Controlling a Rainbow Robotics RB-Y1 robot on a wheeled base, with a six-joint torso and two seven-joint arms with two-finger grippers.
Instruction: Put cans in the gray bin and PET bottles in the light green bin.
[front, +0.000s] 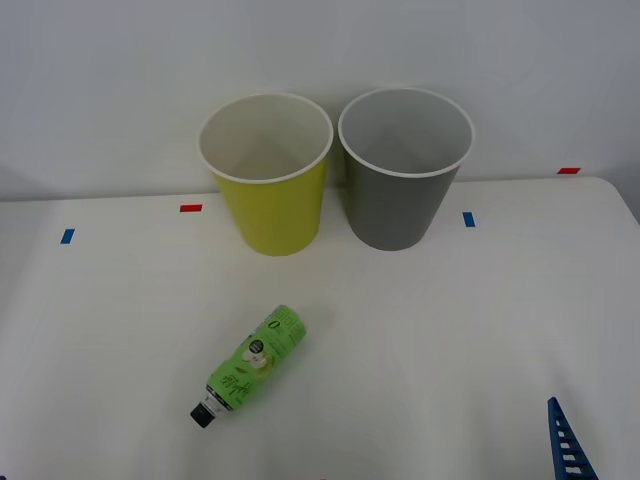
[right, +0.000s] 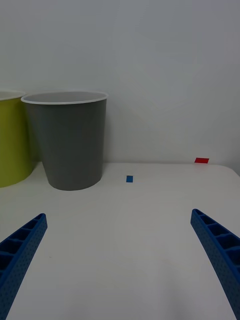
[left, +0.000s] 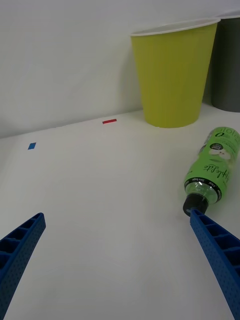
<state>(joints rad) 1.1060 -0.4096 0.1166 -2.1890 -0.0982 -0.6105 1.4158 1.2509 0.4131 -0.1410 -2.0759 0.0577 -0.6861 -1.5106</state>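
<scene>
White desk (front: 420, 340), two bins at the far edge against the wall, standing upright side by side, rims nearly touching. Tall round tapered yellow-green plastic bin with a white rim (front: 270, 205) sits on the left; tall round tapered dark gray plastic bin with a pale rim (front: 400, 205) on the right. What shows of both insides looks empty.

Small plastic bottle in a bright green label with white print and a black cap (front: 250, 365) lies on its side mid-desk, left of centre, well in front of the yellow-green bin. Cap points toward the near edge, base toward the bins, slightly diagonal.

Left gripper (left: 117, 260): blue ribbed fingers spread wide, nothing between them, well above the desk near the front edge. One fingertip (left: 200, 220) lines up with the bottle cap in the left wrist view, but doesn't touch it.

Right gripper (right: 117, 255): fingers also spread wide, holding nothing, well above the near right part of the desk, facing the gray bin. One finger (front: 562, 440) shows at the near right corner.

Red and blue tape marks (front: 190, 208) along the far edge.
</scene>
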